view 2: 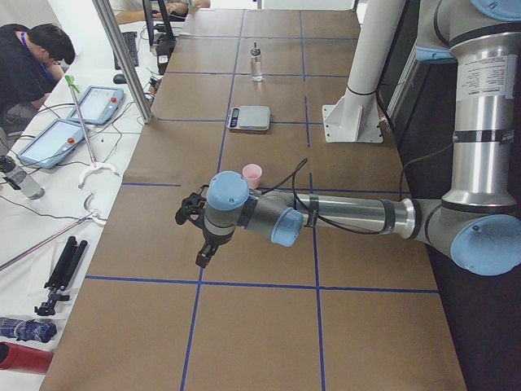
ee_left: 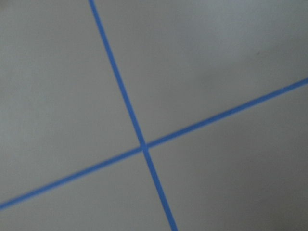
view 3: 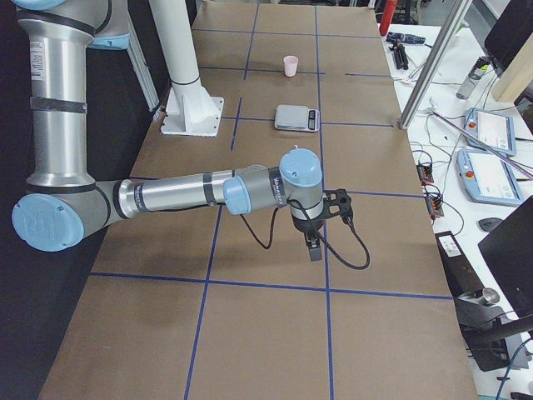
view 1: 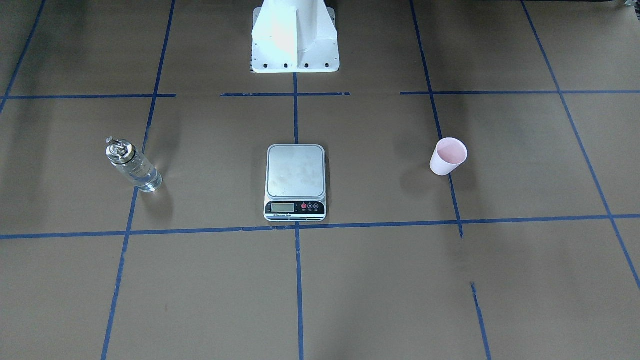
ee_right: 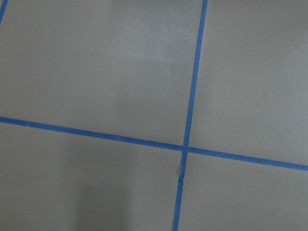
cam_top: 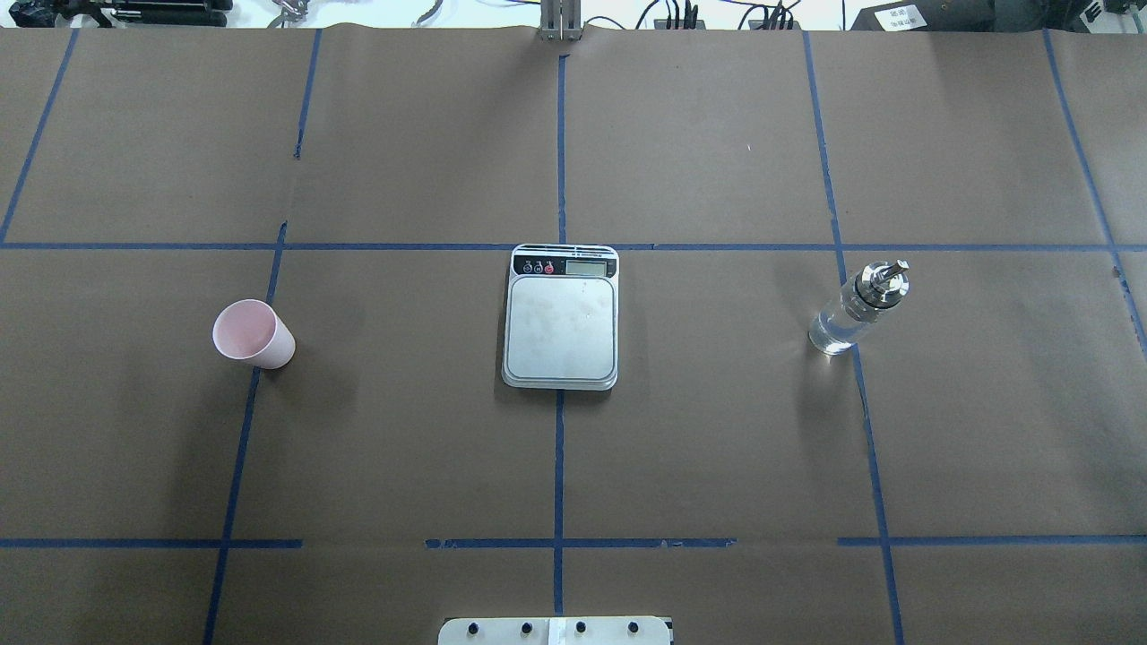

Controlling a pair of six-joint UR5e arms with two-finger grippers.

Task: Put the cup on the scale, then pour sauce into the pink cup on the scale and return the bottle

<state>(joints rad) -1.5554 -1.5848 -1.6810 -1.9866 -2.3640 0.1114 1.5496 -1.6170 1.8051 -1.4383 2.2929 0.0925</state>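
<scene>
The pink cup (cam_top: 254, 334) stands upright and empty on the brown table, on my left side; it also shows in the front view (view 1: 448, 156). The silver scale (cam_top: 561, 318) lies at the table's middle with a bare platform (view 1: 295, 170). The glass bottle (cam_top: 856, 309) with its silver pourer cap stands on my right side, with clear sauce (view 1: 146, 179) in it. My left gripper (view 2: 202, 259) hangs above the table near the cup's end. My right gripper (view 3: 314, 248) hangs above the table's other end. I cannot tell whether either is open or shut. Both wrist views show only table.
Blue tape lines (cam_top: 559, 466) divide the brown table cover into squares. The white robot pedestal (view 1: 295, 40) stands behind the scale. A metal pole (view 2: 122, 57), tablets (view 2: 94, 104) and a seated person (view 2: 28, 69) are beyond the far table edge.
</scene>
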